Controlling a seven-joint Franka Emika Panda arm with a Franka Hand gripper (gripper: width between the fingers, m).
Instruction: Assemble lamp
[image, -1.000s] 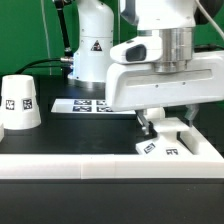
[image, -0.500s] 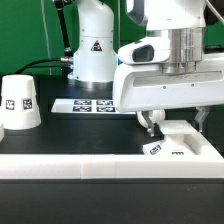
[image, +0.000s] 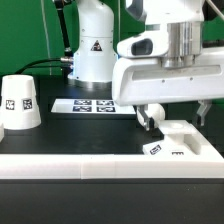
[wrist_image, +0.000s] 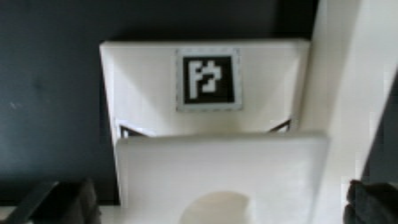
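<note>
While the claw (image: 177, 118) hangs over the lamp base (image: 182, 140), its two fingers (image: 150, 120) stand wide apart with nothing between them, so it is released and grips no part. In the exterior view the fingertips flank the raised rear block of the base, low over it. I cannot tell from that view whether the nearer tip touches the plastic. The wrist view shows the dark fingertips (wrist_image: 63, 200) at either side of that block, with clear gaps to it.

The lamp base lies flat on the black desk (image: 60, 130) at the exterior view's right, just behind the long white rail (image: 70, 165) that runs along the front edge. Two small black-and-white tags show on the base's front face, and the wrist view shows another tag (wrist_image: 210, 78) on its sloping top. A rounded recess (wrist_image: 222, 205) opens in the raised block.

The lamp shade (image: 20, 103) stands narrow end up at the exterior view's left, well apart from the base, with two tags facing the camera. Between the shade and the base, farther back, the marker board (image: 88, 104) lies flat on the desk.
</note>
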